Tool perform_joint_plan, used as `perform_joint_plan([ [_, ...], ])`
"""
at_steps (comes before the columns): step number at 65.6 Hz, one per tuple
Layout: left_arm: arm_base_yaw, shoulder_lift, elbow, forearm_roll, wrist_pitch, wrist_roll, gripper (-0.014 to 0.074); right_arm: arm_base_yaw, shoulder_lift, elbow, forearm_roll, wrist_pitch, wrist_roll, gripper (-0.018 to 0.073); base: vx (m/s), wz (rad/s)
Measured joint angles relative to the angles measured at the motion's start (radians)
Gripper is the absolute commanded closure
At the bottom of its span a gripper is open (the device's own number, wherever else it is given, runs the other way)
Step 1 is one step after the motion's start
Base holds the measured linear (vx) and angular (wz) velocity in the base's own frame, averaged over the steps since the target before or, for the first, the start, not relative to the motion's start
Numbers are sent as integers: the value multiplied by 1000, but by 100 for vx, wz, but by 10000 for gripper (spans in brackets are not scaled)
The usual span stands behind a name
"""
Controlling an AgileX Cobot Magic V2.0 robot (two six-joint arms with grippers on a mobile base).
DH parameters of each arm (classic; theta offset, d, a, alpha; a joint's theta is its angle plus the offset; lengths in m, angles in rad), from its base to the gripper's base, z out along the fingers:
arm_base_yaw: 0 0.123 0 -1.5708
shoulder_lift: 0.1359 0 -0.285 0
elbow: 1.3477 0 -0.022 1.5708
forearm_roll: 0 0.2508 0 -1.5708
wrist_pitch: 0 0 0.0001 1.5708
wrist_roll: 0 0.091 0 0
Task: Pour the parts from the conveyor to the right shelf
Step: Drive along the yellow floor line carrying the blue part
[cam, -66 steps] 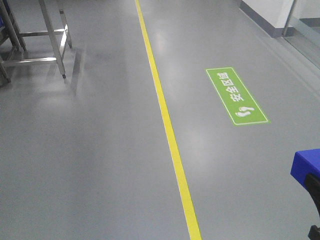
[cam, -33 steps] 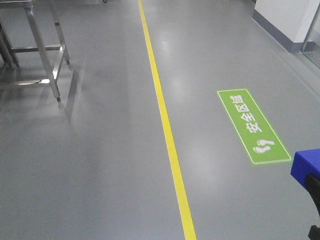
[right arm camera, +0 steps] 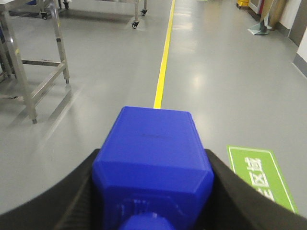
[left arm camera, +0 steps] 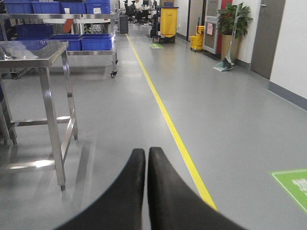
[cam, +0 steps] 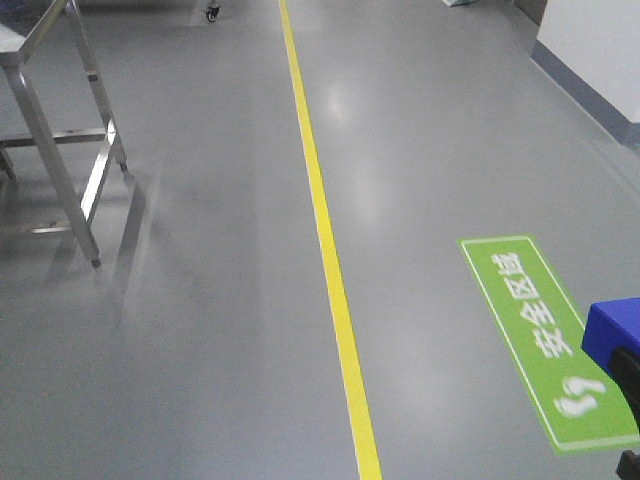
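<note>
My right gripper [right arm camera: 153, 165] is shut on a blue plastic container [right arm camera: 153, 143], which fills the space between its black fingers and is held above the grey floor. A corner of the container [cam: 612, 335] shows at the right edge of the front view, with the black gripper [cam: 628, 372] under it. My left gripper [left arm camera: 146, 154] is shut and empty, its two black fingertips touching, over the floor. The conveyor is out of view.
A yellow floor line [cam: 330, 260] runs ahead. A green floor sign [cam: 545, 335] lies to its right. A steel table [cam: 60, 130] stands at the left. A rack with blue bins [left arm camera: 91, 40] and a yellow cart [left arm camera: 169, 21] stand far ahead. A wall [cam: 600, 50] runs along the right.
The base has rolled forward: the green sign and the steel table have come nearer and lower in the front view. The blue container stays in the right gripper.
</note>
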Motion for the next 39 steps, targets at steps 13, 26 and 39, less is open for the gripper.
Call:
perform_joint_plan([
  [13, 0, 0, 0, 0, 0, 0, 603, 0, 0, 0, 0, 0, 0, 561, 82, 11],
  [26, 0, 0, 0, 0, 1, 0, 603, 0, 0, 0, 0, 0, 0, 561, 84, 10],
  [39, 0, 0, 0, 0, 1, 0, 603, 0, 0, 0, 0, 0, 0, 561, 84, 6],
])
